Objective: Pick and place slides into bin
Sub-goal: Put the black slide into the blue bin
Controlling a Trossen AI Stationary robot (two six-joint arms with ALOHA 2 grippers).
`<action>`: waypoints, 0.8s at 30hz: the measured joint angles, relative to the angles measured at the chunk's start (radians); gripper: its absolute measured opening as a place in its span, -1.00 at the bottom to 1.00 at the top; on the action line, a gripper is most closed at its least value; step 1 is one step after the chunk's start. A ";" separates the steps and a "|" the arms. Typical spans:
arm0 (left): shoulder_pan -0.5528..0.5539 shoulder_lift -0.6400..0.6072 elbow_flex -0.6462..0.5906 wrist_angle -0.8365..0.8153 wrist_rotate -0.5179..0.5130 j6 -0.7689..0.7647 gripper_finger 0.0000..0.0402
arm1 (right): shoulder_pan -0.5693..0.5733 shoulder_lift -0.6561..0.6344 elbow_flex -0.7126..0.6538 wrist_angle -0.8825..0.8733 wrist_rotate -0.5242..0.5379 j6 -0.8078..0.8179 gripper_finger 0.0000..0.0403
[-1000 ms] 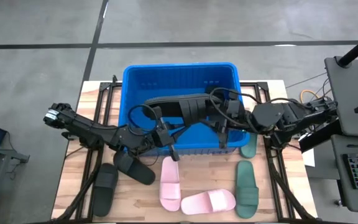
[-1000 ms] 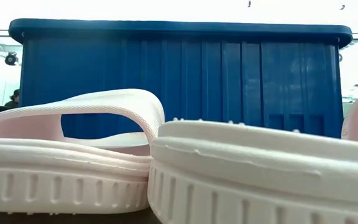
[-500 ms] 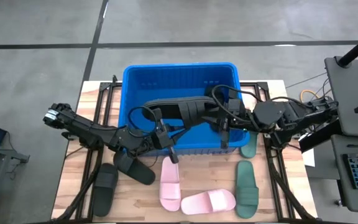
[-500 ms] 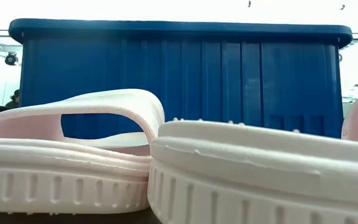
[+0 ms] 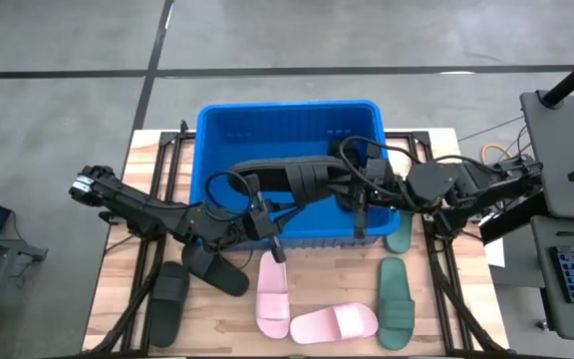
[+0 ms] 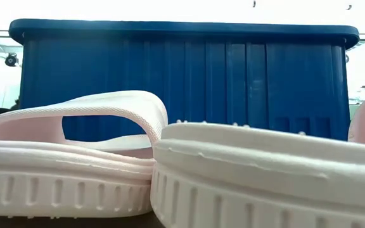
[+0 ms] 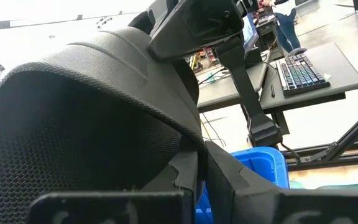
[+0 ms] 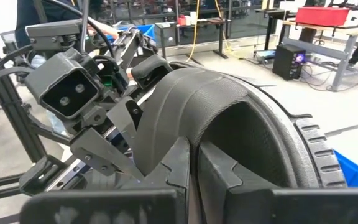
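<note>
A black foam slide with a wide textured strap (image 5: 292, 176) is held over the large bright blue ribbed plastic bin (image 5: 290, 120), long axis running left-right across the bin's near half. Both grippers hold the strap. The left gripper (image 5: 258, 212) is clamped on the strap's near edge, just inside the bin's near wall. The right gripper (image 5: 355, 191) is seen closed on the strap at the slide's right end; in the right wrist view the fingers are pinched together on the strap edge. The slide sits above the bin interior; judged next: release from the left gripper only, the right one keeping hold.

Remaining on the wooden bench (image 5: 118, 289): two black slides (image 5: 189, 284) at the left front, nearer the left arm; two pale pink slides (image 5: 307, 311) in the middle front; two dark green slides (image 5: 396, 295) at the right, nearer the right arm. Another black slide can be made out inside the bin, beneath the right gripper.
</note>
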 joint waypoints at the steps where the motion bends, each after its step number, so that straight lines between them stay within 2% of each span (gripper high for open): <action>1: 0.000 0.000 0.000 0.000 0.000 0.000 -1.00 | 0.000 0.000 0.000 0.000 0.002 0.000 -0.94; 12: 0.001 -0.001 -0.001 0.004 0.002 0.002 -0.97 | 0.000 -0.014 -0.001 -0.002 0.003 -0.005 -0.95; 16: 0.005 -0.001 -0.001 0.005 0.005 0.003 -0.83 | 0.000 -0.020 -0.001 -0.006 0.006 -0.005 -0.95; 24: 0.007 -0.001 -0.002 0.000 0.001 0.002 -0.43 | 0.000 -0.026 -0.001 -0.032 0.029 -0.005 -0.95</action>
